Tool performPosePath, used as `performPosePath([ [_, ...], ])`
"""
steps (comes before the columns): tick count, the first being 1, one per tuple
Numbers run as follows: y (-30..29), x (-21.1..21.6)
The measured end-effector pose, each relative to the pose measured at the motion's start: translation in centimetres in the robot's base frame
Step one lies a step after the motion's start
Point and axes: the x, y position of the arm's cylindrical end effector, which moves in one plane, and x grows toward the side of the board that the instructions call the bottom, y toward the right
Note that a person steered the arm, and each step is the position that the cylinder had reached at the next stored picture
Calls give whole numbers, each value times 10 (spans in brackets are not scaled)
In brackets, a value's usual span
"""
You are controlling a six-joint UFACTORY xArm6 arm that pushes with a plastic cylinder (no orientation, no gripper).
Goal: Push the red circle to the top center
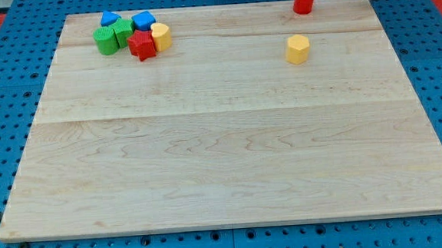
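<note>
Below red circle [303,0], yellow hexagon [297,49]

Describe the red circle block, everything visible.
The red circle is a short, upright cylinder, uniformly red with a matte painted look. It stands on the wooden board close to its top edge, right of centre in the view. Nothing touches it: the nearest block, a yellow hexagon, sits apart below it, and the cluster of other blocks is far off toward the view's left. My tip can be made out at the top of the view, to the right of the red circle.
</note>
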Motion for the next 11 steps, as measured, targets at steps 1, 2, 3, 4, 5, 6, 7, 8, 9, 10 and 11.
performPosePath([
  [1,0,0],
  [2,-68,1],
  [3,-167,34],
  [4,-193,95],
  [5,-275,47],
  [6,-288,3],
  [7,-282,1],
  [8,-234,4],
  [9,-224,45],
  [10,-154,56],
  [11,-133,3],
])
